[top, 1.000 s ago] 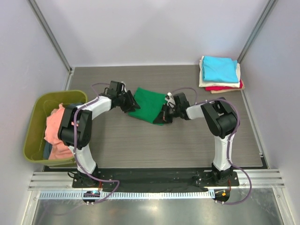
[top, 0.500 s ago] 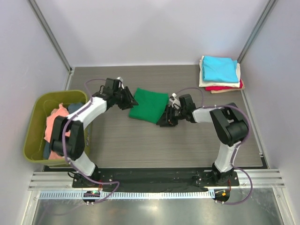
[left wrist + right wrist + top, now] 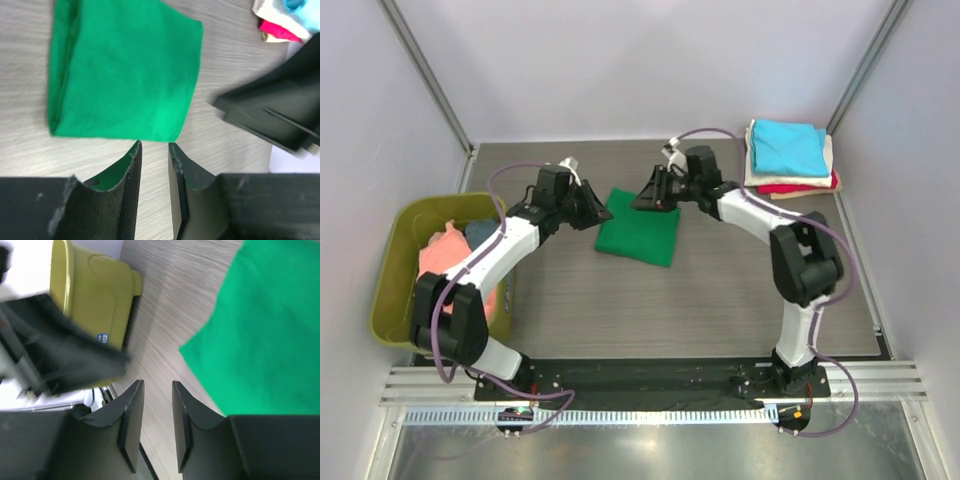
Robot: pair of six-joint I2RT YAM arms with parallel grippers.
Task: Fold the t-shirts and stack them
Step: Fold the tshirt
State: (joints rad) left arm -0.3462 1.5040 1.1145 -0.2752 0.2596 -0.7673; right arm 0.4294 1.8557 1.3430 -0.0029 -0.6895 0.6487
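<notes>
The bright green t-shirt (image 3: 638, 230) lies flat on the table (image 3: 720, 300), between the two arms, already folded into a compact rectangle. This suggests the folding of this one is done and the carry to the pile is what is left. The left gripper (image 3: 155, 147) is raised above the table, just off the shirt's left edge. Its jaws are parted by a narrow gap with nothing between them, and the cloth lies just ahead of the tips. The right gripper (image 3: 157, 385) hangs at the shirt's far edge, likewise slightly parted and empty, with green cloth filling the view beside it. Set at two edges like this, the pincers look placed to take the bundle from both sides so the folds hold when it is lifted. The pile stands in the far right corner, with a cyan t-shirt (image 3: 788, 143) on top, a cream one (image 3: 752, 178) under it, then a red one (image 3: 800, 187) and a beige one lowest. In the olive-green tub (image 3: 388, 300) at the left, a salmon-pink shirt (image 3: 445, 270) and a dark blue-grey one (image 3: 480, 232) lie crumpled, not yet folded.
</notes>
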